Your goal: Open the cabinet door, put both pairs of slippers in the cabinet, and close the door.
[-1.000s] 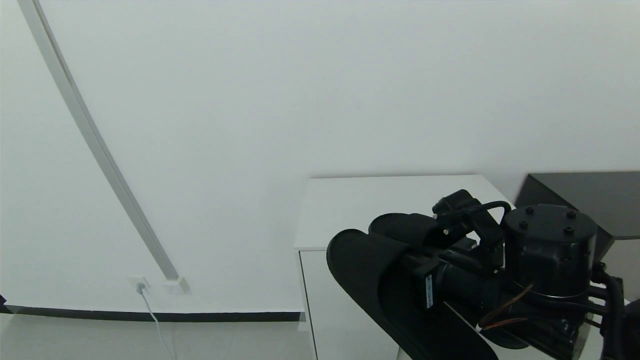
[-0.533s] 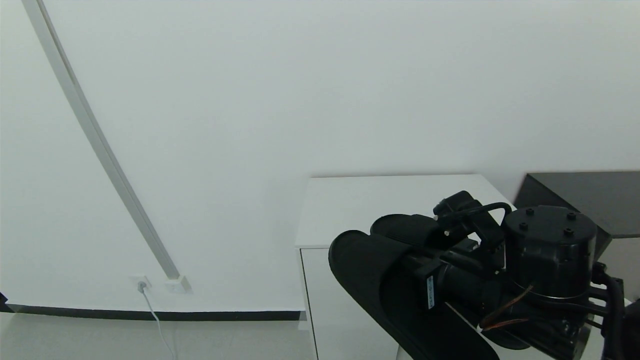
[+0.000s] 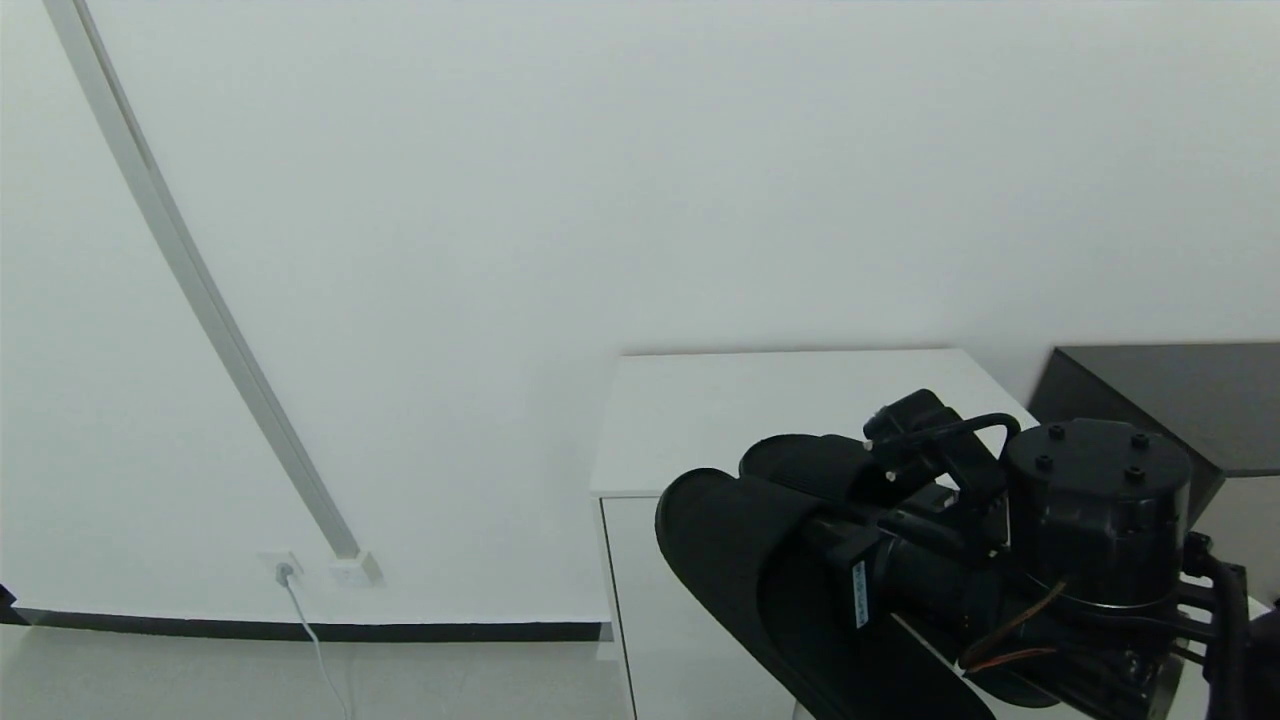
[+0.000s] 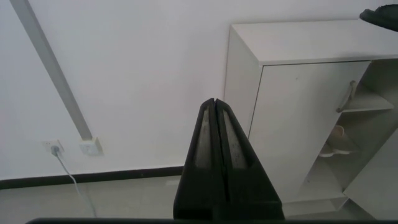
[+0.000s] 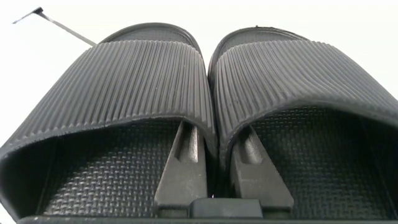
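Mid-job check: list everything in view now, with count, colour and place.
black slippers: one pair, black, in the right claw, before the cabinet.
cabinet: one, white, against the wall, shelves showing.
pale item: one, beige, on a cabinet shelf; unidentifiable.
dark tabletop: one, black, right of cabinet.
wall conduit: one, grey, slanting down toward a socket.
left claw: one, black, shut, empty.
right claw: one, black, pinching both slippers together.

black right arm; cylindrical joint cap, 4 screws; looped cable; orange wires; white label
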